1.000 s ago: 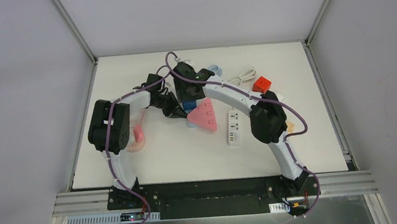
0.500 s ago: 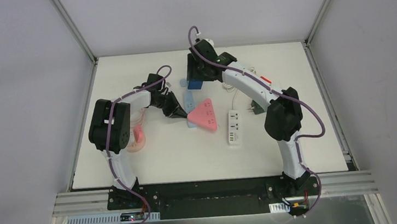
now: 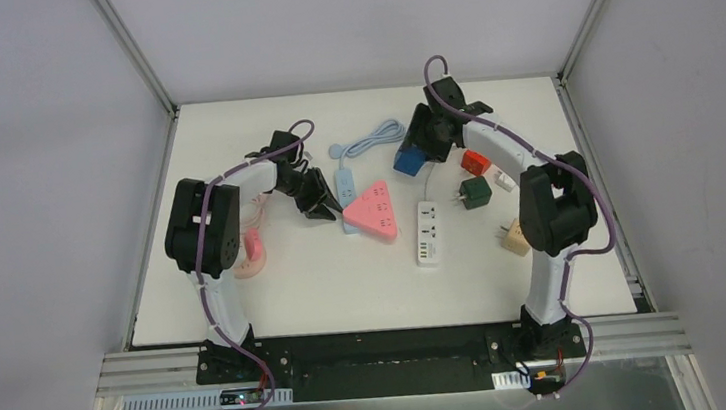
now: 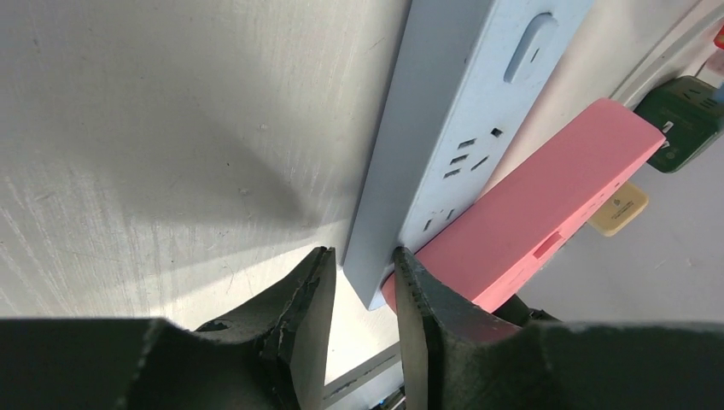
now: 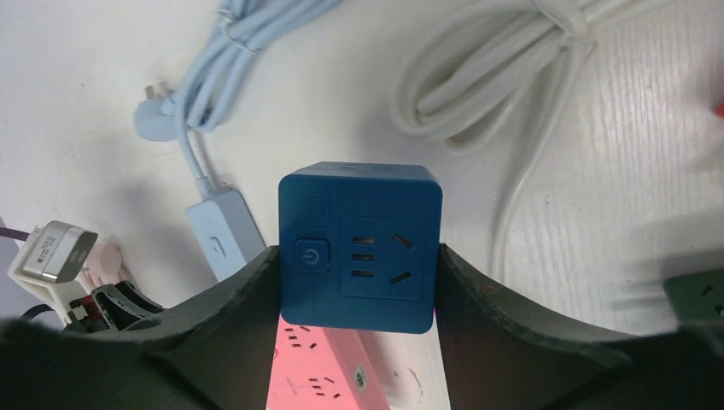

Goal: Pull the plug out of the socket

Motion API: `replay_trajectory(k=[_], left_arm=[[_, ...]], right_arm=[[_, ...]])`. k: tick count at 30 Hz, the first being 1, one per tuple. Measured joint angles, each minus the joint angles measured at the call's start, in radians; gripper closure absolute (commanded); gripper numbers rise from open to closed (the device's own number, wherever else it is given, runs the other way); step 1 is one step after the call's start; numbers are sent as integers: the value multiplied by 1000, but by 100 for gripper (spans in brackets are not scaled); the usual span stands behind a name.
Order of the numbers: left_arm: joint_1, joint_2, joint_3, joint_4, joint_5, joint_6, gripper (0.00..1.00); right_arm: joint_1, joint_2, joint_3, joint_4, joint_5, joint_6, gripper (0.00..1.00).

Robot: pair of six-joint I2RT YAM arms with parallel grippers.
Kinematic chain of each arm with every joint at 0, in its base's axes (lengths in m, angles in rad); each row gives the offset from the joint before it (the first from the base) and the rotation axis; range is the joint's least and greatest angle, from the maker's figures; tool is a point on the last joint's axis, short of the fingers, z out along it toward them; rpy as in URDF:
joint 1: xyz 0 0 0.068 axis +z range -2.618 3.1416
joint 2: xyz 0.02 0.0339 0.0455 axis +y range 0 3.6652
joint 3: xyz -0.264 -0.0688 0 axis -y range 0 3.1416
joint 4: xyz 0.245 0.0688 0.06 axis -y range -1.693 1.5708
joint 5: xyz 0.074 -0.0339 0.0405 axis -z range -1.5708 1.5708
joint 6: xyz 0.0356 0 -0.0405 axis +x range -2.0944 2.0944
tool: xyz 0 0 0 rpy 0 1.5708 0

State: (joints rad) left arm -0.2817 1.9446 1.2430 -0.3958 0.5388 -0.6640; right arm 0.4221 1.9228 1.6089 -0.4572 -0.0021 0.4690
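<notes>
Separation looks done to us: the blue cube plug (image 5: 359, 248), hard glossy plastic, sits clamped in the right gripper (image 5: 359, 256), well apart at 2 o'clock from the light-blue power strip (image 4: 452, 128). We read the strip's long axis as 12-to-6. The left gripper (image 4: 363, 282) straddles its near corner, narrow, slightly slack. A matte pink triangular socket (image 3: 372, 211) touches the strip.

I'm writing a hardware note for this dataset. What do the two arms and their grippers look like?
Both the left arm and right arm have white rounded links joined by bulky black joint housings. A purple cable runs along each. The left gripper and right gripper are matte black, each with two curved fingers.
</notes>
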Motion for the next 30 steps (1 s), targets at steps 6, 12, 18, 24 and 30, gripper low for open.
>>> replay_trajectory(k=[6,12,18,24,30], left_arm=[[0,7,15,-15,2,0,63],[0,8,17,-22,3,5,60],[-1,13,38,-51,-2,26,58],[-1,17,47,-64,-7,27,56],[-1,17,55,-69,-21,40,47]], right_arm=[[-49,29,-61,31,-127,38,63],[-39,45,-61,83,-216,53,28],[-39,46,-61,107,-224,55,17],[-39,46,-61,113,-226,53,15],[-39,14,-120,151,-275,27,14]])
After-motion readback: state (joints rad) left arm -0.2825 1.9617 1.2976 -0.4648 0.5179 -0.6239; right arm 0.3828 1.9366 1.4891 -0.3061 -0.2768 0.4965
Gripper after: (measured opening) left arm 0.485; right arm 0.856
